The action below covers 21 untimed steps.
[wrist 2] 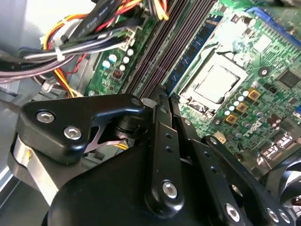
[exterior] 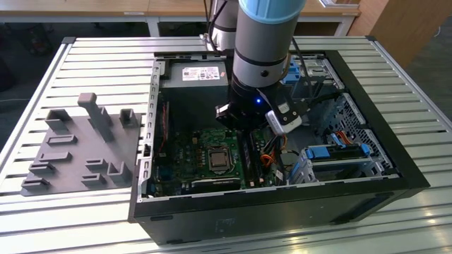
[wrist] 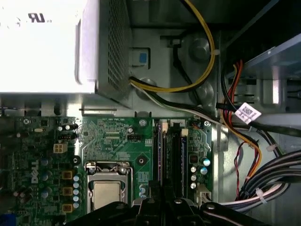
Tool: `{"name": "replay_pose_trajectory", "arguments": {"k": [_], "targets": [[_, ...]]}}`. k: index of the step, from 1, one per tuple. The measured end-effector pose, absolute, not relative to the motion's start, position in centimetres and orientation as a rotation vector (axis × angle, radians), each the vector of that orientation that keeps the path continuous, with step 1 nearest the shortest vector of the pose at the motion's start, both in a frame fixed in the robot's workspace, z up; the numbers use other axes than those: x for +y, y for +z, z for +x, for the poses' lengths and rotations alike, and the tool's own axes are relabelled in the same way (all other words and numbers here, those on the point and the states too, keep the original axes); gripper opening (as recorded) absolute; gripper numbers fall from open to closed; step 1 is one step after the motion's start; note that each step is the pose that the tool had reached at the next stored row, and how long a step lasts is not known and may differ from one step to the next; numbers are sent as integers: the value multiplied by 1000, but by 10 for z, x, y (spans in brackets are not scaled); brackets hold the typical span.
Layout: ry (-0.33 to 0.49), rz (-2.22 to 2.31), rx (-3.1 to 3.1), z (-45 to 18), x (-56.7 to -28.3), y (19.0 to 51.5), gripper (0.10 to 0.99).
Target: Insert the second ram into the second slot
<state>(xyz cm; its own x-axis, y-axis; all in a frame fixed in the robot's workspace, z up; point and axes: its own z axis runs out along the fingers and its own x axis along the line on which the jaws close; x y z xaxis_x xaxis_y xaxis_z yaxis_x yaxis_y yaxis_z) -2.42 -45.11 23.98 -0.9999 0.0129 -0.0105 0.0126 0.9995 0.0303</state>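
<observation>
Slatted metal worktop (exterior: pixel 84 63) carries an open computer case (exterior: pixel 395 174). Arm's hand (exterior: pixel 246 129) hangs low over the motherboard (exterior: pixel 177 159), right above the memory slots (wrist: pixel 171 155); can't tell whether its fingers pinch anything. One dark memory stick (wrist: pixel 158 155) sits in a slot, under the hand.

Motherboard (exterior: pixel 211 159) lies in the computer case (exterior: pixel 395 159), beside the power supply (exterior: pixel 194 79).

The arm's wrist (exterior: pixel 258 106) hides the fingers in the exterior view.
</observation>
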Motion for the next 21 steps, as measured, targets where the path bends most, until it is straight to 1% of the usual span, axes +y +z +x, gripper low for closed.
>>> {"name": "replay_pose_trajectory", "arguments": {"k": [21], "targets": [[42,47,3130,-23,-456,236,137]]}}
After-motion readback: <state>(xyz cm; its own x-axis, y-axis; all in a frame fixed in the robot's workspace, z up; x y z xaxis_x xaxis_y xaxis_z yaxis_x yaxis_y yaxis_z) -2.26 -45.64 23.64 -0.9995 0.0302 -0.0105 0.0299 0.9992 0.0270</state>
